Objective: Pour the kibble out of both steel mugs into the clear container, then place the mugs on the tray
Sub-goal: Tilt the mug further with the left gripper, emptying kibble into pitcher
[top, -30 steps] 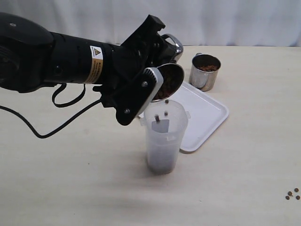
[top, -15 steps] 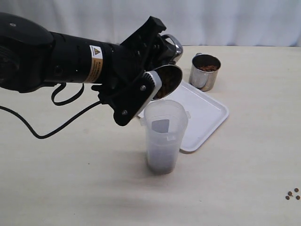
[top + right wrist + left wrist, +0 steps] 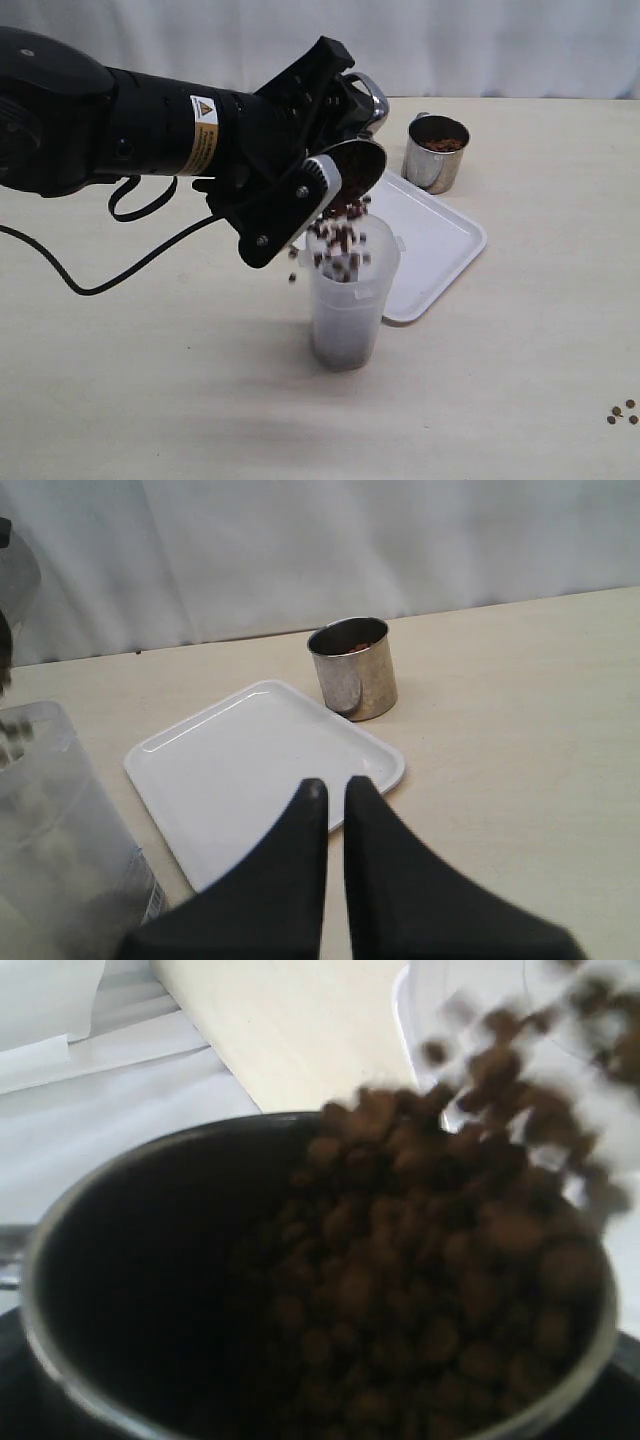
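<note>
Now the left gripper point(image 3: 340, 115) is seen with its jaws set wide around a mug point(image 3: 366, 150), one on each side. The mug is gripped and held tipped, with its mouth turned down toward the container point(image 3: 350, 300). Up close, the mug's rim point(image 3: 60, 1260) is seen, and brown kibble point(image 3: 420, 1260) is piled at the low side and is being spilled over the lip. From outside, a stream of kibble point(image 3: 340, 235) is caught in the air between the mug and the container's open top. A pellet or two are seen just outside the rim.

The container is stood upright on the table point(image 3: 150, 380), just beside the near edge of the tray point(image 3: 440, 240). A dark layer of kibble is seen at its bottom. The tray is laid flat on the table.

The other mug point(image 3: 436, 152) is stood upright on the table, just off the far corner of the tray, and kibble is seen inside it. A few loose pellets point(image 3: 622, 412) are scattered on the table, well apart from everything else. A black cable point(image 3: 100, 280) is hung in the air under the left arm.

The right gripper point(image 3: 333, 790) is closed, with its jaws pressed together and nothing held. It is hung near the tray.
</note>
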Controlling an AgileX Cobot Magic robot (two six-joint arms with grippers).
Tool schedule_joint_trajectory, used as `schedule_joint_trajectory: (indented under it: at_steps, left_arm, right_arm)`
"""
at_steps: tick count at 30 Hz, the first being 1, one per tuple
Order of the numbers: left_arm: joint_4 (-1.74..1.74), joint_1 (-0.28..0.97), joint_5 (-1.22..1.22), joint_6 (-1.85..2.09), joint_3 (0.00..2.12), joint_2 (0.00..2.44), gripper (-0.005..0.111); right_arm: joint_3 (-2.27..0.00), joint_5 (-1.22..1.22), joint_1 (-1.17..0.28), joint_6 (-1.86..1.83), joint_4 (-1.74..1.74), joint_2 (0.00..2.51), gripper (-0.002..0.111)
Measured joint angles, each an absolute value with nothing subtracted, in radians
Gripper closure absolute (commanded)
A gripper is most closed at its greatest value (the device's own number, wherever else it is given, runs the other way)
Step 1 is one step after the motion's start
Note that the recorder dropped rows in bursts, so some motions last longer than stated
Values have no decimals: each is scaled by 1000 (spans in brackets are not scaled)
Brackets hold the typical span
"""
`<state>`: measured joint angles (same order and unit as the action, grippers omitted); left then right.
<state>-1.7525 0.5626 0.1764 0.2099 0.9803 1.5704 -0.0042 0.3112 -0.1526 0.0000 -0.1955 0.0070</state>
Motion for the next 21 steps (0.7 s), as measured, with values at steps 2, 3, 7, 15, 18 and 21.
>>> schedule_joint_trajectory:
  at_steps: [2, 3, 7, 15, 18, 21]
  left_arm:
    - [-1753, 563, 176, 212, 980, 1570, 107]
    - [-1753, 563, 176, 212, 980, 1570, 107]
    - [-1753, 563, 170, 212, 980, 1570, 107]
    - [-1753, 563, 168, 236, 980, 1570, 107]
    - [-1753, 563, 168, 245, 980, 1570, 107]
    - [-1753, 563, 168, 255, 980, 1570, 107]
  right_arm:
    - [-4, 311, -153, 0, -195, 7, 103]
    - [-4, 311, -153, 0, -195, 7, 103]
    - [-4, 311, -153, 0, -195, 7, 103]
    - [-4, 311, -153, 0, -195, 7, 103]
    - [-4, 311, -153, 0, -195, 7, 103]
    - [-4, 311, -153, 0, -195, 7, 103]
